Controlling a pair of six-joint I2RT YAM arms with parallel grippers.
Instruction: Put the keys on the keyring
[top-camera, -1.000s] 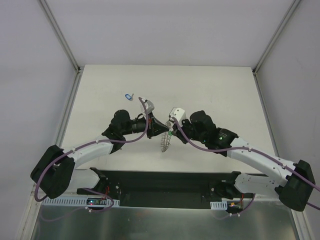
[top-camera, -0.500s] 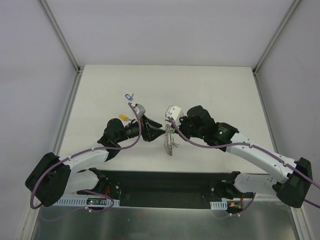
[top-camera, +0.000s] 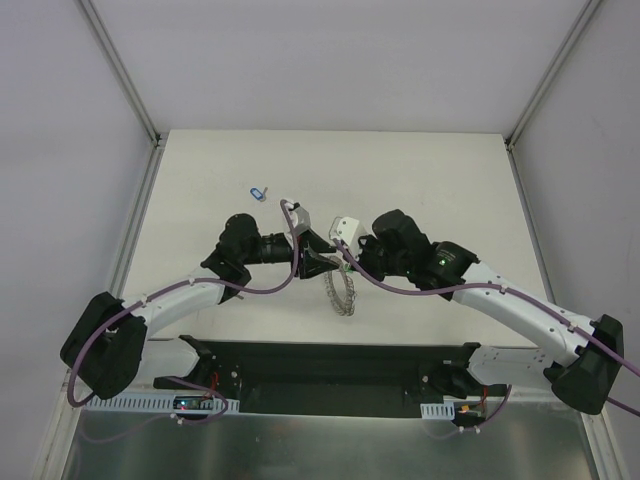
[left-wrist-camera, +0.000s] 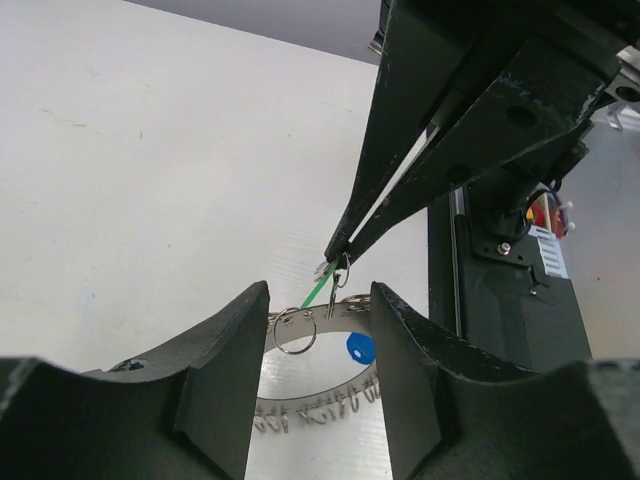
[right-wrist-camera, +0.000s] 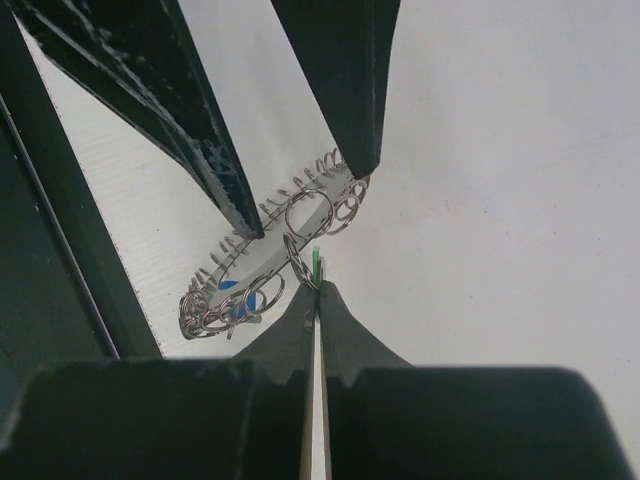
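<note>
top view: your two arms meet over the near middle of the white table (top-camera: 420, 170). the left gripper (top-camera: 322, 263) and the right gripper (top-camera: 352, 266) face each other tip to tip. the keyring (top-camera: 343, 292) sits just on their near side. you see it at a slant, so its toothed rim reads as a narrow open loop. you cannot tell whether it rests on the table. a loose blue key (top-camera: 258, 192) lies flat on the table, farther back and to the left, well apart from both grippers.

left wrist view: the left gripper stands partly open and has hold of nothing. its two black fingers (left-wrist-camera: 225, 380) straddle the keyring, whose grey band runs across the gap between them. a blue key head (left-wrist-camera: 360, 347) shows against the band, just beside the right-hand finger. a small wire loop (left-wrist-camera: 295, 330) hangs on the band near the left-hand finger. you cannot tell whether either finger touches the rim.

right wrist view: the right gripper is fully closed, its tips pinched together on the green key (right-wrist-camera: 316, 262). only a thin green sliver of that key shows, beside another small loop at the tips. the keyring lies just beyond the tips, tilted, with its coiled teeth pointing outward. the two left fingers come down on either side of its far end.
</note>
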